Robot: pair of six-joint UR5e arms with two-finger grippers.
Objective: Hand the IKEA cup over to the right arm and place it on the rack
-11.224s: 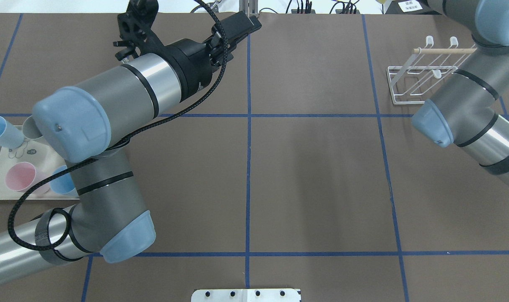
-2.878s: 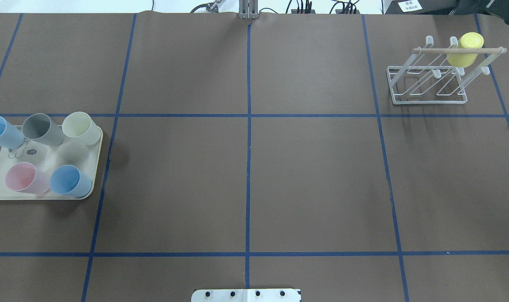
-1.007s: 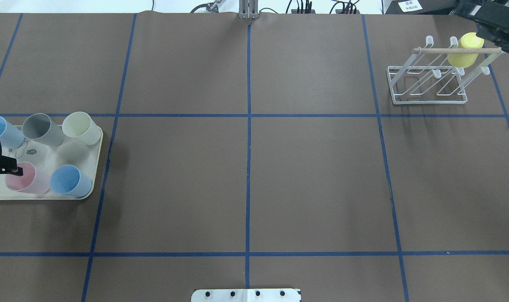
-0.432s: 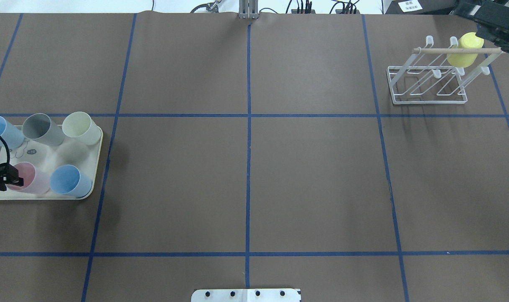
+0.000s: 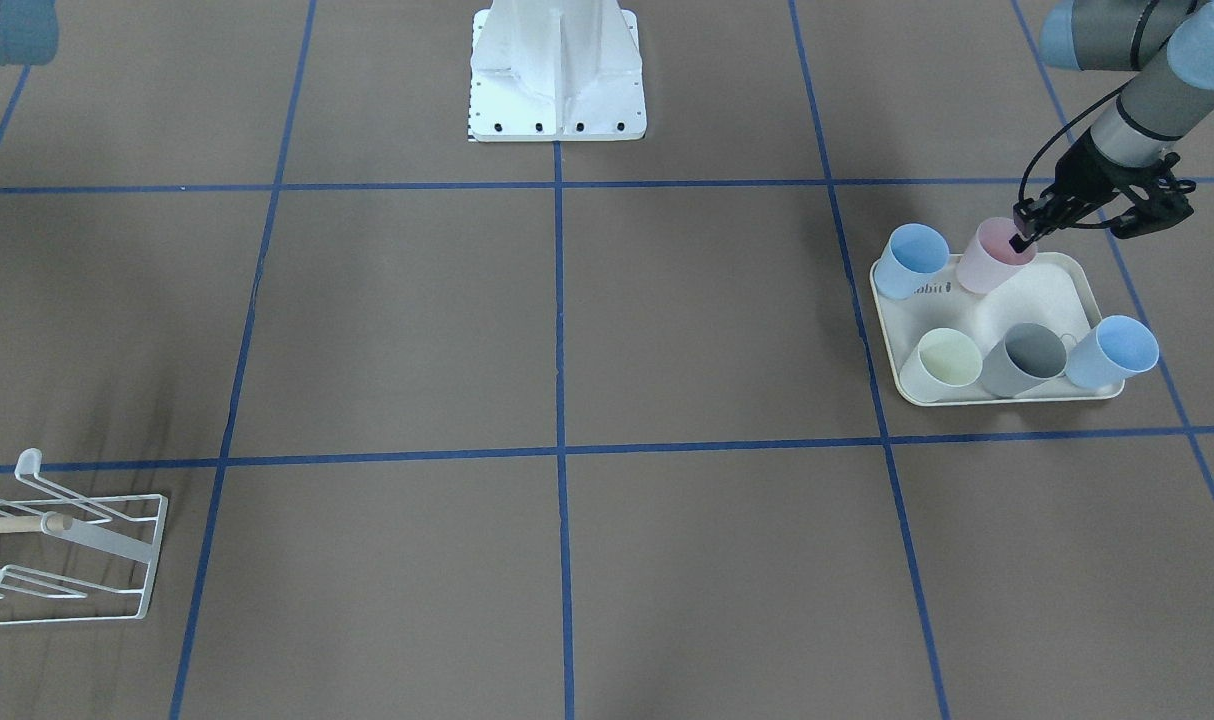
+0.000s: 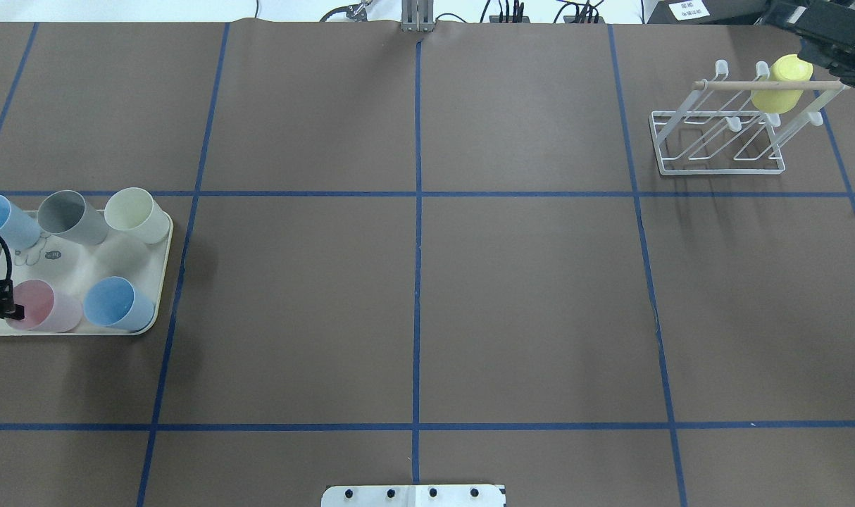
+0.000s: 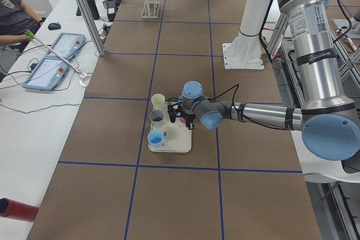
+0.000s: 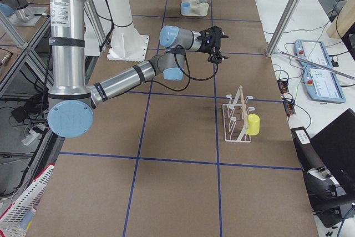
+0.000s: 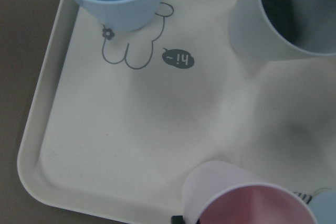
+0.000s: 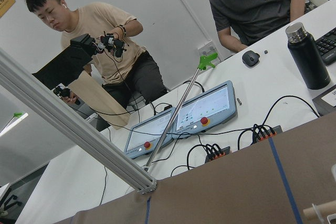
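I log the pink cup (image 6: 44, 315) upright at the middle of the tray's (image 6: 117, 246) robot-side edge, where my left tool (image 6: 1, 308) has just closed in on its rim, grip untellable, right tool (image 6: 832, 42) far off and likewise unclear, so pickup looks imminent.

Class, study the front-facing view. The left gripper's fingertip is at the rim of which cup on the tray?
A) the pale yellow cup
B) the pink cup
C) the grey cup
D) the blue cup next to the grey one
B: the left gripper sits at the rim of the pink cup, which stands at the middle of one edge of the tray.
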